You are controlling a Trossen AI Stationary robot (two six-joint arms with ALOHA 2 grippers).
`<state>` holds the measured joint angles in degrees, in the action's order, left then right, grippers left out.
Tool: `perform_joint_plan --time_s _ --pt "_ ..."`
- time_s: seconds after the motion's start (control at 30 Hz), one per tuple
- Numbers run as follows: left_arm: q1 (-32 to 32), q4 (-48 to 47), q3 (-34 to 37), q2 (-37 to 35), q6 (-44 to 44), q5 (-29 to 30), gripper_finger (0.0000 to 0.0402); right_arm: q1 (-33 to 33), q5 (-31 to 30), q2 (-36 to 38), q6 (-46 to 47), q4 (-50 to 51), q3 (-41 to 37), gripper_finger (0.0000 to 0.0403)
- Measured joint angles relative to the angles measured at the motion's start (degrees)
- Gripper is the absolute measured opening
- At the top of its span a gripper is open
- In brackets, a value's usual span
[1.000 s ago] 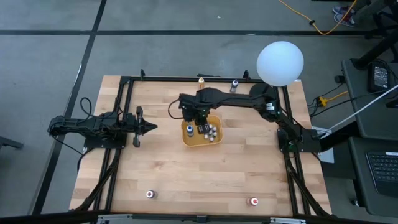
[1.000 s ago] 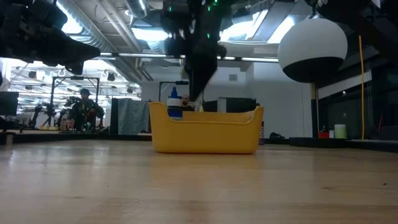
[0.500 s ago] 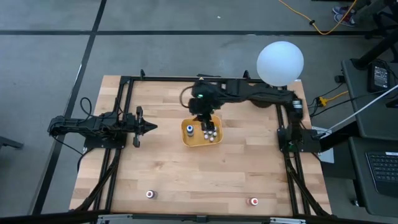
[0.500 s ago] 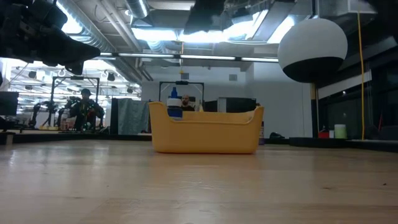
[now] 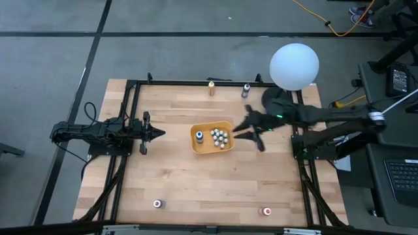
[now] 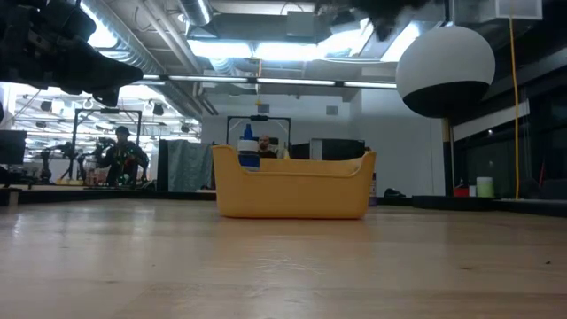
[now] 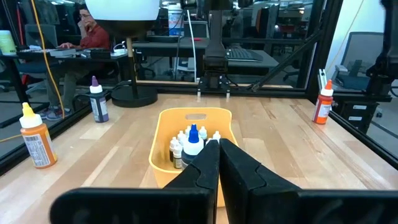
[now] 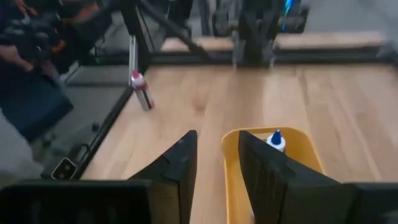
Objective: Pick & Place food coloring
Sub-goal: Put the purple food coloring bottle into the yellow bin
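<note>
Now I see the right gripper (image 5: 250, 134) spread open and empty right of centre, beside the tray (image 5: 196, 145) holding the food coloring (image 5: 220, 138); left gripper (image 5: 159, 133) is pinched together at left.

One yellow tray (image 5: 208, 149) holds about ten food coloring bottles (image 5: 219, 138); four more bottles (image 5: 211, 87) stand near the desk's (image 5: 176, 183) edges.

Bright ceiling strip lights (image 6: 266, 49) flooded the low view from twelve o'clock, leaving the pale wooden bench (image 6: 283, 266) evenly lit with soft shadows. The right arm (image 5: 307, 117) smeared with motion blur from above, and the right wrist view was blurred throughout.
</note>
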<state>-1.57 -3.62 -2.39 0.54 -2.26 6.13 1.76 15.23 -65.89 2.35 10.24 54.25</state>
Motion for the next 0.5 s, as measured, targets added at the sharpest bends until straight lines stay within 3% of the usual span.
perform_joint_plan --time_s 0.27,0.37,0.5 --pt "0.0 0.3 0.0 0.0 0.0 0.6 0.0011 -1.6 -5.2 23.1 3.9 -8.1 -16.6 0.0119" --pt "0.3 0.8 0.0 0.0 0.0 4.9 0.0009 -1.6 -6.6 28.1 6.4 -9.0 -18.6 0.0119" --pt "0.2 0.9 0.0 0.0 0.4 7.1 0.0006 -1.6 -13.0 30.3 7.7 -7.2 -18.3 0.0119"
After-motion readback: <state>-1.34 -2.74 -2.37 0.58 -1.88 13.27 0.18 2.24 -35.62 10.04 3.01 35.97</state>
